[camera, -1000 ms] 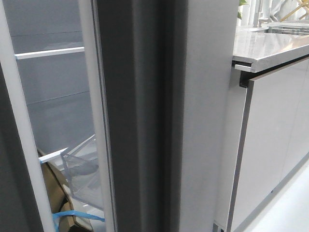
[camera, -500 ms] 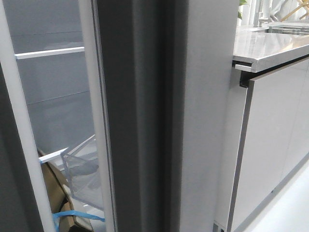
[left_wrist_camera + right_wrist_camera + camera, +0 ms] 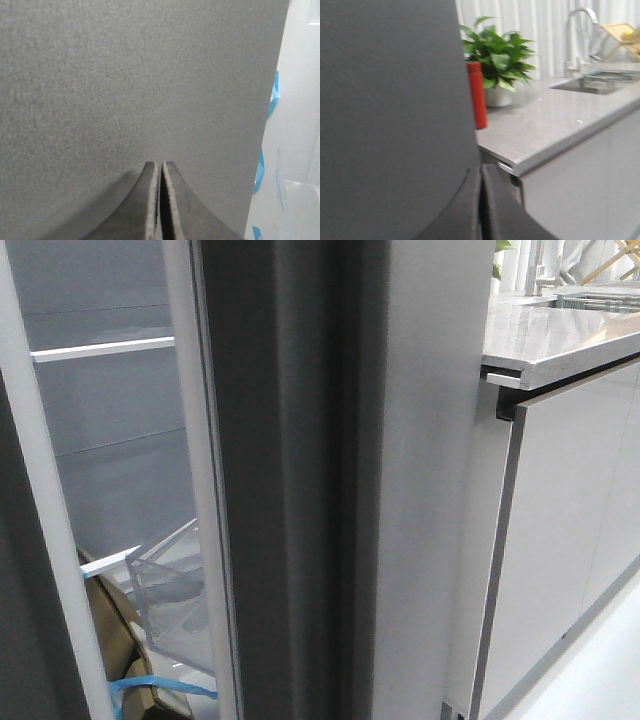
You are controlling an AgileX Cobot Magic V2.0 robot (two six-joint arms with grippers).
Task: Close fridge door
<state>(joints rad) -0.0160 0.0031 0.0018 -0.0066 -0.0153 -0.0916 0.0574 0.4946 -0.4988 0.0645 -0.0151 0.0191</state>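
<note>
Fridge door (image 3: 300, 480), a tall matte mid-grey slab with a thick grooved side edge, is seen edge-on in the middle of the front view, filling the frame from top to bottom. A thin white gasket strip (image 3: 205, 500) is seen running down its inner face on the left. The door is not shut: through the gap to the left of the gasket, a white shelf edge (image 3: 100, 350) against a grey inner wall and a clear plastic drawer (image 3: 175, 600) are seen, with a blue strip (image 3: 160, 685) lying below the drawer. A pale vertical frame (image 3: 40, 520) is seen at the far left.

To the right of the door, a speckled grey bench top (image 3: 560, 340) is seen above glossy pale-grey cabinet fronts (image 3: 570, 530).

In the left wrist view, the left gripper (image 3: 160, 200) is shown with its jaws pressed together and nothing between them, pointed at a flat matte grey surface that fills most of the frame; whether the tips touch it cannot be told.

In the right wrist view, the right gripper (image 3: 481, 205) is likewise shown with jaws clenched on nothing, beside the grey slab's edge. Behind it, a red cylindrical bottle (image 3: 477, 95), a leafy green plant in a white pot (image 3: 500, 65), a chrome tap (image 3: 577, 35) and a sunken sink (image 3: 590, 82) are seen on the bench.
</note>
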